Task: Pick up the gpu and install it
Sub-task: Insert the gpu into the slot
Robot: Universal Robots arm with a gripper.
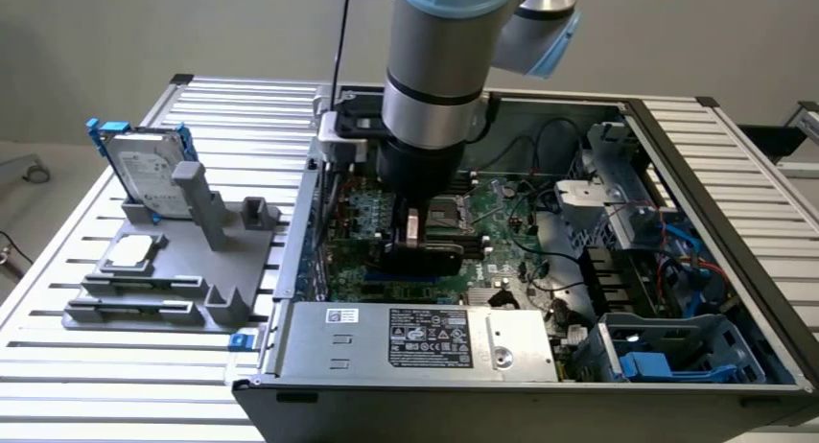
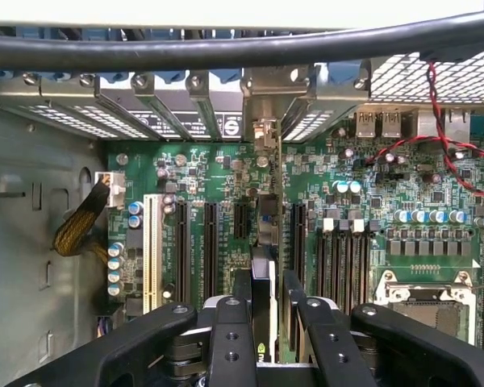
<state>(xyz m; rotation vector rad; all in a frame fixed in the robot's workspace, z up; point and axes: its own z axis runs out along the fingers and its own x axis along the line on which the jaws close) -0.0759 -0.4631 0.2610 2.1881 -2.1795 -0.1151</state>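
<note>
Fingers (image 2: 231, 334) clamp the gpu (image 2: 263, 284) from both sides. In the wrist view the card is edge-on and upright, its long axis running straight away from the fingers toward the case's rear wall. Its metal bracket end (image 2: 262, 121) sits at the gap in the row of rear slot covers (image 2: 145, 113). The card is directly over the motherboard (image 2: 371, 185), lined up lengthwise between two long black PCIe slots (image 2: 210, 250); can't tell if its edge connector is in a slot. A white PCI slot (image 2: 152, 250) lies further off to one side and the CPU socket (image 2: 423, 294) to the other. A red-black twisted wire (image 2: 436, 129) and a yellow-sleeved cable (image 2: 77, 226) are both well apart from the card, and a thick black cable (image 2: 226, 48) crosses above. In the exterior view the arm reaches down into the open PC case (image 1: 666, 117), with the gpu (image 1: 416, 259) low by the board and the power supply (image 1: 423, 342) in front. On the exterior view's left, the hard drive (image 1: 148, 170) stands in a grey fixture (image 1: 192, 270) on the slatted counter (image 1: 77, 366).
</note>
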